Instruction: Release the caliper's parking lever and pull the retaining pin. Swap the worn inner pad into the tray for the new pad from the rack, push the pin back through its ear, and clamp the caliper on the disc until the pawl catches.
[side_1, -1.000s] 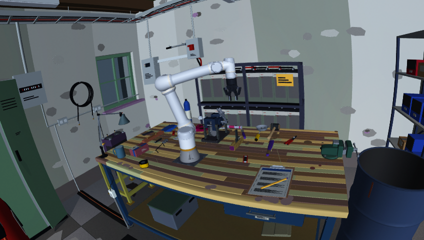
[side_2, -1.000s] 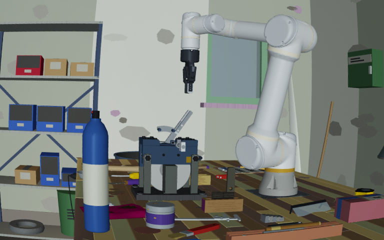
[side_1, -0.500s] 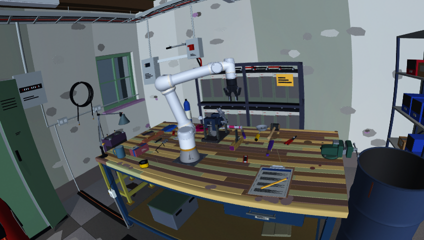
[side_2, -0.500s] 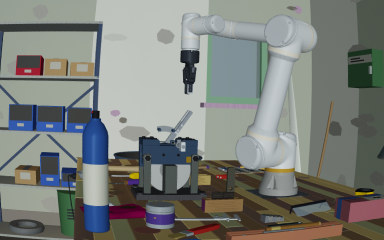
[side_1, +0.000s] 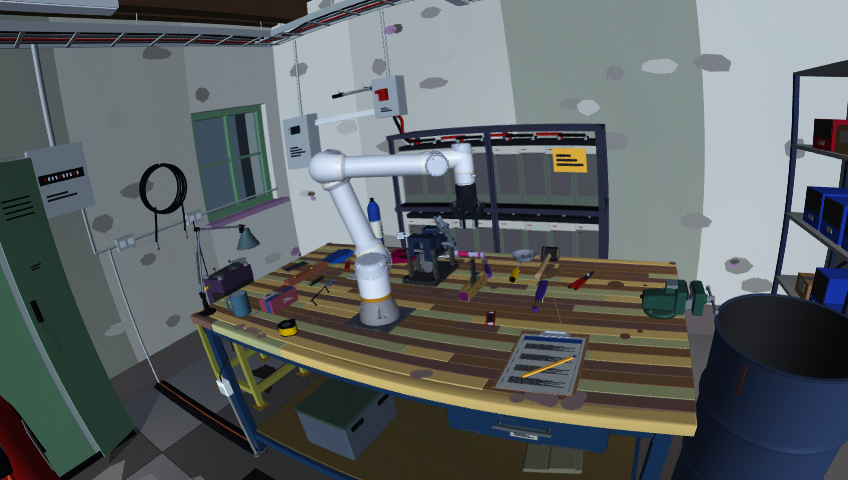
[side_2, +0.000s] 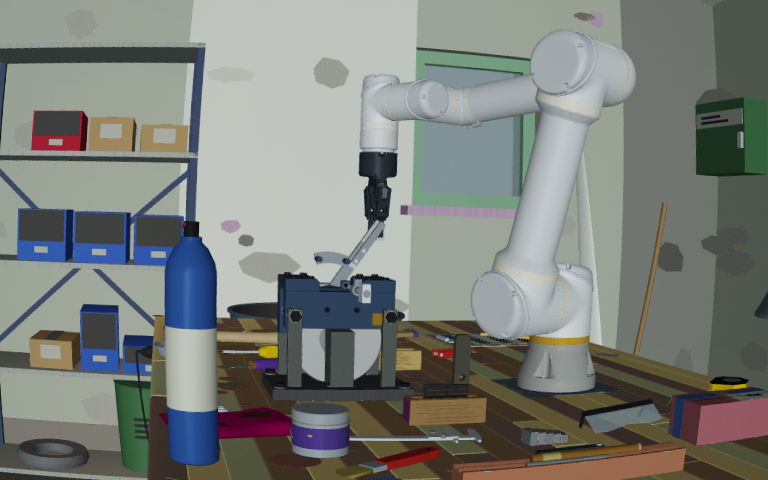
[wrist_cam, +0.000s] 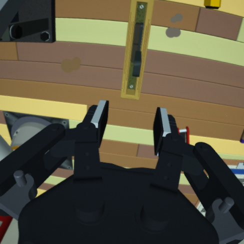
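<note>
The blue caliper sits over the grey disc on its dark stand at the back of the bench, and its grey parking lever slants up to the right from the caliper's top. A wooden rack with a dark pad in its slot lies on the bench beside the stand; in the wrist camera it lies beyond my fingertips. My gripper hangs over the bench beside the stand, pointing down. The gripper is open and holds nothing.
A magenta tray lies in front of the stand near a blue gas bottle and a purple-banded tin. Screwdrivers, a mallet and a green vise are scattered over the bench.
</note>
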